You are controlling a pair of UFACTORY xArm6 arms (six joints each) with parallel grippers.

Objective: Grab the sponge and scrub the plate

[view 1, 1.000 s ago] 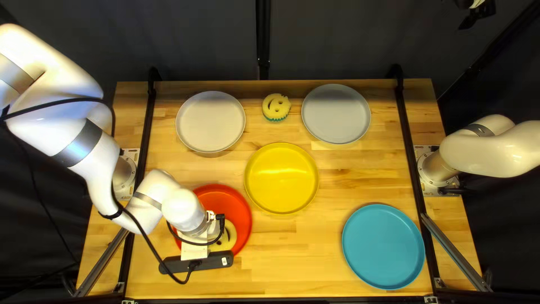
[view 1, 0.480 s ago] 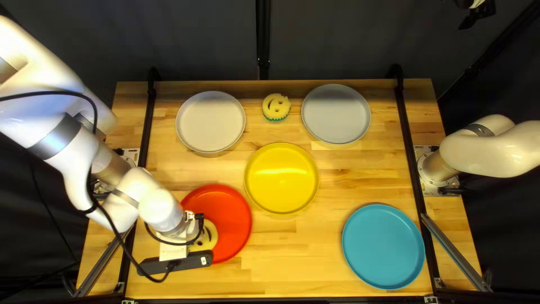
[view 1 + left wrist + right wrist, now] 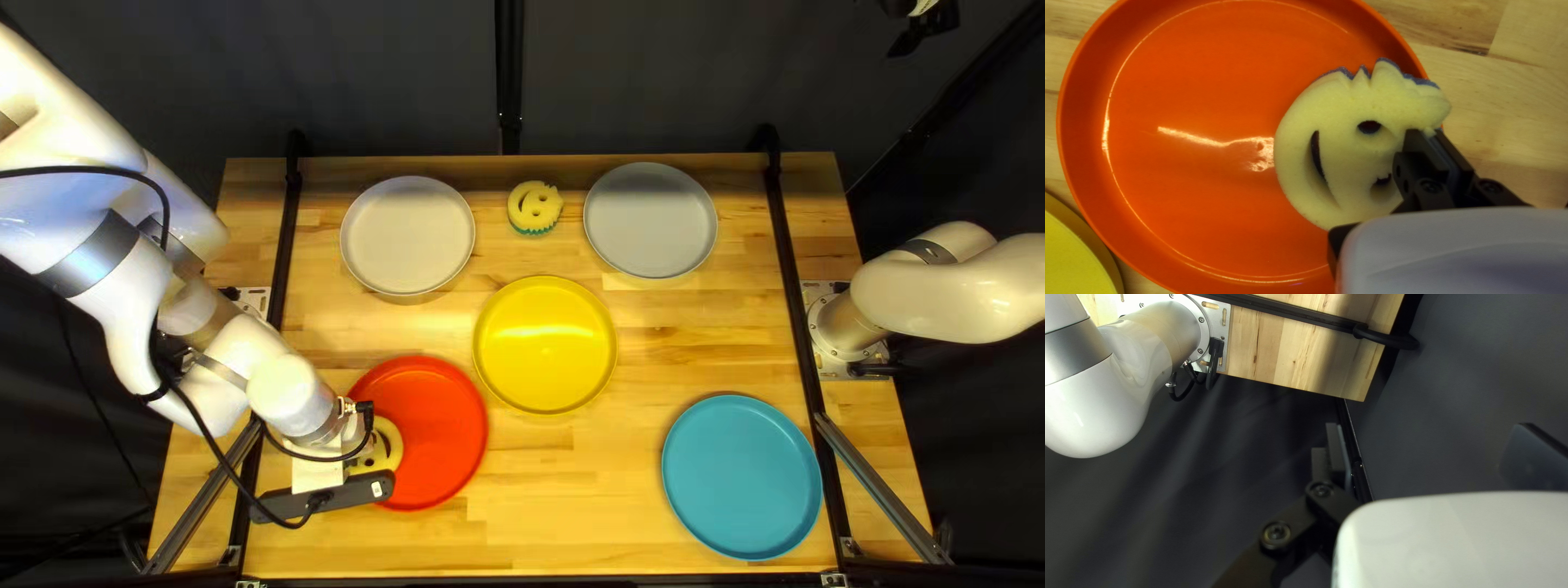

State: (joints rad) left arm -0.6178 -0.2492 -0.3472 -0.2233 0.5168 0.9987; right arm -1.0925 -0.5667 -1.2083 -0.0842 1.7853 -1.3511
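Observation:
In the top left view my left gripper (image 3: 319,470), its fingers hidden under the wrist, is over the left part of the red plate (image 3: 441,436). The yellow smiling sponge (image 3: 383,446) shows beside it, overlapping the plate's left side. In the left wrist view the left gripper (image 3: 1430,133) is shut on the sponge (image 3: 1339,114) near its jagged edge, and the sponge lies flat across the rim side of the red plate (image 3: 1186,196). At the top right corner of the top left view is my right gripper (image 3: 925,35); in the right wrist view the right gripper (image 3: 1432,452) stands open, holding nothing.
A yellow plate (image 3: 544,346) is right of the red one. Toward the far edge are a white plate (image 3: 407,236), a second sponge (image 3: 535,207) and a grey plate (image 3: 651,221). A blue plate (image 3: 741,477) lies near the right front.
My left gripper has moved left with the sponge, from over the red plate's middle to its left side, uncovering more red surface. The right arm has stayed still.

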